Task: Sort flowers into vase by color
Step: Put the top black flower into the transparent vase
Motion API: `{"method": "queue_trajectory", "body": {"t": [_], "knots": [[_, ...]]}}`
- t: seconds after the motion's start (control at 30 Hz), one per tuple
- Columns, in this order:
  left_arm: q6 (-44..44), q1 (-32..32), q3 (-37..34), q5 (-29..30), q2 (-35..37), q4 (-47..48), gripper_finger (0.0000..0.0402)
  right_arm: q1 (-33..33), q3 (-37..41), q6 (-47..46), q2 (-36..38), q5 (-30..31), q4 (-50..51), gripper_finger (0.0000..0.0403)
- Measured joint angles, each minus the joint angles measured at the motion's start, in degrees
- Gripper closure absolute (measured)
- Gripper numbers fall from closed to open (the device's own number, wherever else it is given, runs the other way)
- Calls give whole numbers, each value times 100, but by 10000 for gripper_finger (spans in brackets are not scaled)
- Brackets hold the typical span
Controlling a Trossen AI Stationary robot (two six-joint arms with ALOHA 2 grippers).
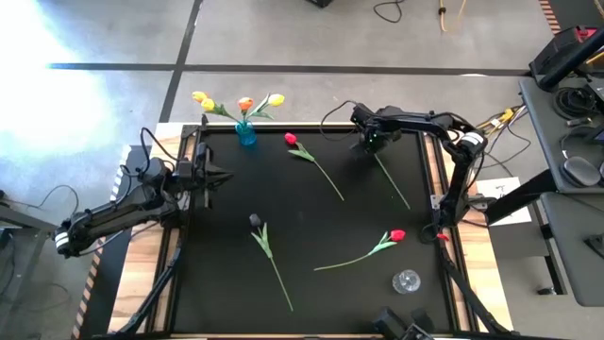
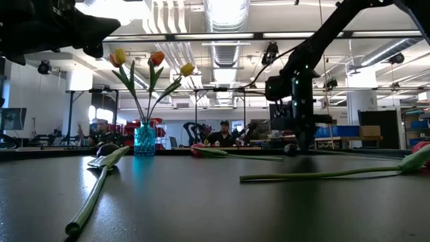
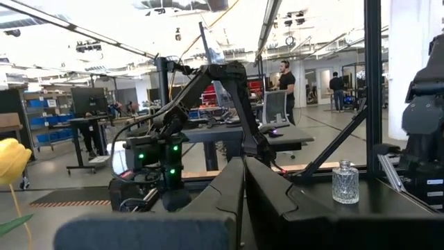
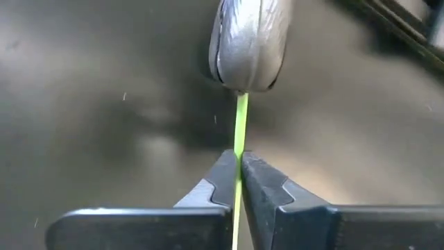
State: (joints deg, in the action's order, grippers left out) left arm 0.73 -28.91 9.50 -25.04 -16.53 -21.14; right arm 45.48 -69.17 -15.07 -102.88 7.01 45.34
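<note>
Green stem pinched between dark fingers: your right gripper [image 4: 238,173] is clenched on the thin stalk of a dark tulip [image 4: 248,43], just below its head, at the far right part of the black mat [image 1: 226,283]; that stem [image 1: 392,181] trails toward the near right; your left gripper [image 1: 219,174] waits at the mat's left edge, fingers pressed together on nothing; four yellow and orange tulips [image 1: 243,104] stand in the blue vase [image 1: 246,133] at the far left corner; two red tulips [image 1: 292,140] [image 1: 397,235] and another dark tulip [image 1: 255,220] lie flat; a clear vase [image 1: 407,281] stands near right.
</note>
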Motion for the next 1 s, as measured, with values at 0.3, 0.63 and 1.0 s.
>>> {"method": "queue_trajectory", "body": {"t": [0.3, 0.63, 1.0], "knots": [[145, 0, 2, 2, -15, -281, 401, -1027, -7, -610, 1589, 307, 122, 393], [208, -2, 2, 51, -146, -476, 401, -4429, 46, -2750, 3601, 3152, 499, 393], [63, -2, 2, 63, -273, -785, 402, -7542, -902, -3599, 3377, 4406, 1144, 394]]}}
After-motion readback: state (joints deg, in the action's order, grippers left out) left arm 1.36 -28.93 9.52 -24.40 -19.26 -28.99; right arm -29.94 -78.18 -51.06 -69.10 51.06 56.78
